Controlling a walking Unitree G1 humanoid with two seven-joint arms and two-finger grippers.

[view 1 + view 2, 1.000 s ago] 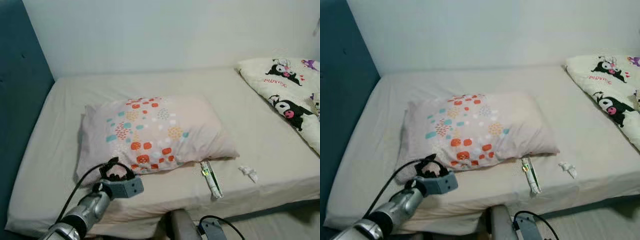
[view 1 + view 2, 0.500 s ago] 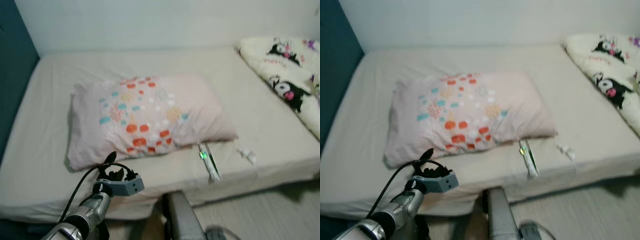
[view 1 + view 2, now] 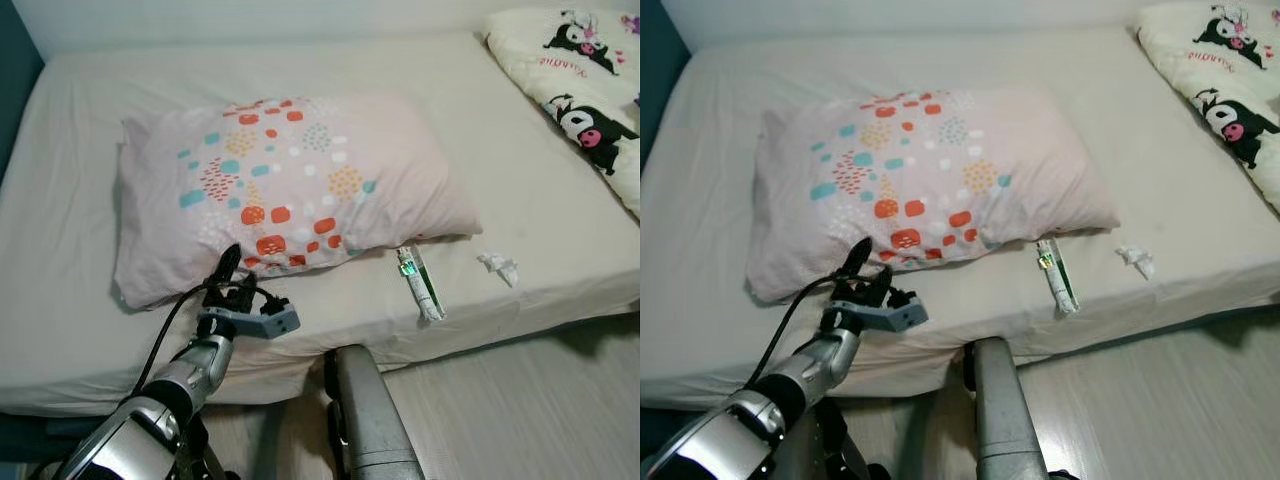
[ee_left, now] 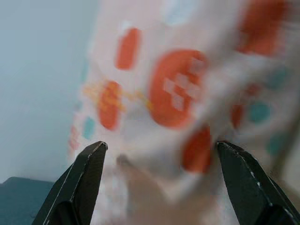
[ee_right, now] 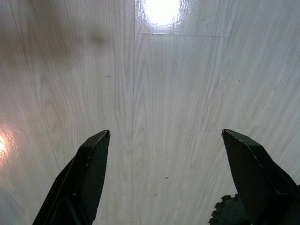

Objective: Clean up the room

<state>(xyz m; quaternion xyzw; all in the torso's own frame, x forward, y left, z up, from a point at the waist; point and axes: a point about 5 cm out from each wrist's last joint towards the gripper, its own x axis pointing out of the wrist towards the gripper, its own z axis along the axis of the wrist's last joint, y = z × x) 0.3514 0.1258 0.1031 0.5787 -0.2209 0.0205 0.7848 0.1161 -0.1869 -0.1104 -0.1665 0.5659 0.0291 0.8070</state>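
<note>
A pink pillow [image 3: 290,180] with red, teal and yellow spots lies in the middle of the bed [image 3: 80,300]. My left gripper [image 3: 238,278] is open at the pillow's near edge, its fingers [image 4: 84,183] standing wide on either side of the spotted fabric [image 4: 178,93]. A white tube [image 3: 420,285] with a green label lies on the sheet just in front of the pillow's right corner. To the right of it sits a small crumpled tissue [image 3: 498,266]. My right gripper [image 5: 164,136] hangs open over the wooden floor [image 5: 159,84], holding nothing.
A cream blanket [image 3: 580,90] with black cartoon figures is bunched at the bed's far right. Pale wooden floor [image 3: 520,400] runs along the near side of the bed. My right arm [image 3: 368,420] hangs low in front of the mattress edge.
The camera has tipped down and come nearer the bed. My left gripper has moved only a little and is still at the pillow's near edge.
</note>
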